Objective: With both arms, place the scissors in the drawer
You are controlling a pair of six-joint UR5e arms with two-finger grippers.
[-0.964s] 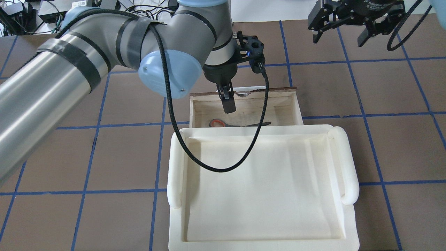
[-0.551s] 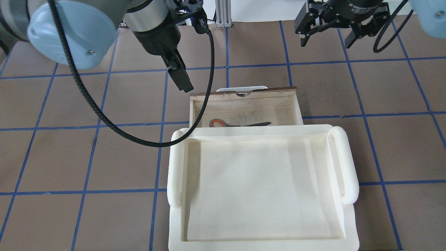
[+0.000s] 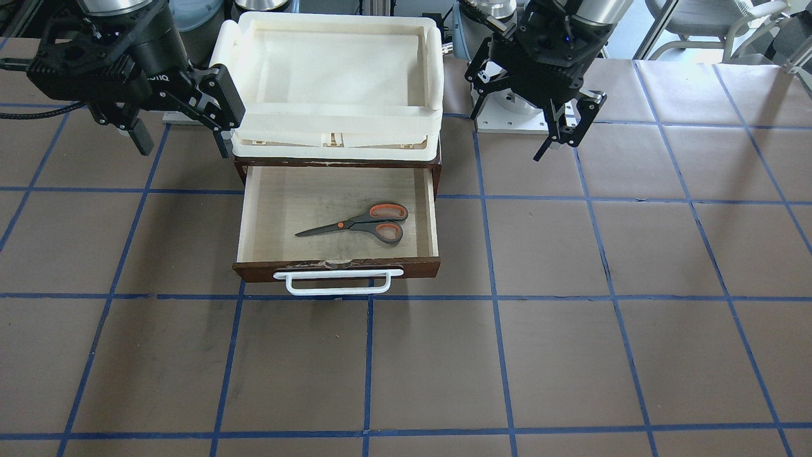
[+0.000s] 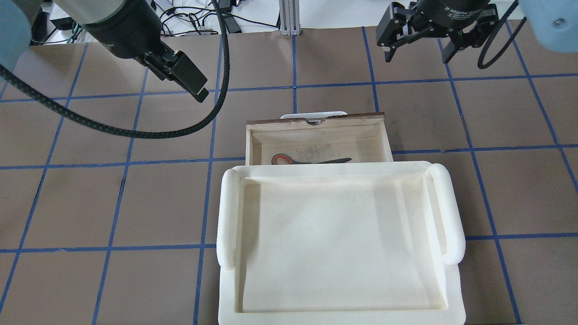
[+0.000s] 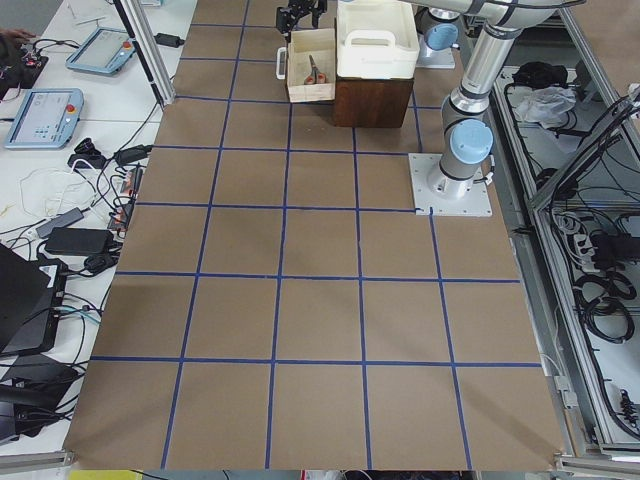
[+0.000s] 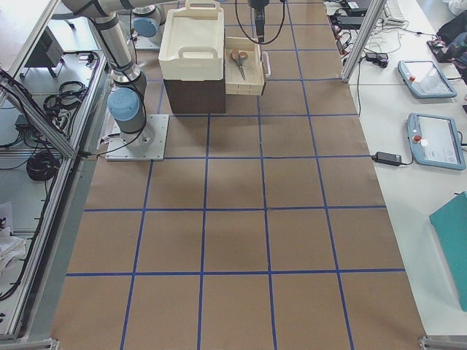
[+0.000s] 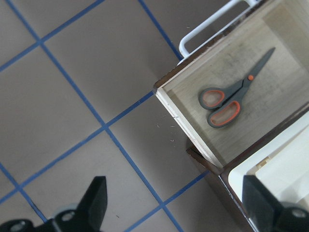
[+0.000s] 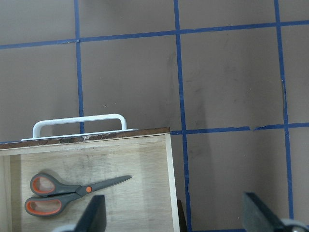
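The scissors point(image 3: 361, 225) lie flat inside the open drawer point(image 3: 254, 216), handles toward the robot's left; they also show in the overhead view point(image 4: 307, 160) and in both wrist views point(image 7: 227, 99) point(image 8: 67, 193). The drawer's white handle point(image 3: 336, 282) faces away from the robot. My left gripper point(image 4: 192, 85) is open and empty, raised over the table to the left of the drawer point(image 4: 316, 131); it also shows in the front view point(image 3: 517, 127). My right gripper point(image 4: 417, 54) is open and empty, raised beyond the drawer's right corner, also in the front view point(image 3: 184, 149).
A cream-white plastic tray point(image 4: 228, 216) sits on the dark brown cabinet point(image 6: 193, 95) that holds the drawer. The brown table carries a grid of blue tape lines point(image 3: 495, 298). The left arm's black cable point(image 4: 135, 133) hangs over the table to the left.
My left gripper has risen from above the scissors in the drawer and moved away to the left. The right gripper has shifted slightly left. The scissors have not moved.
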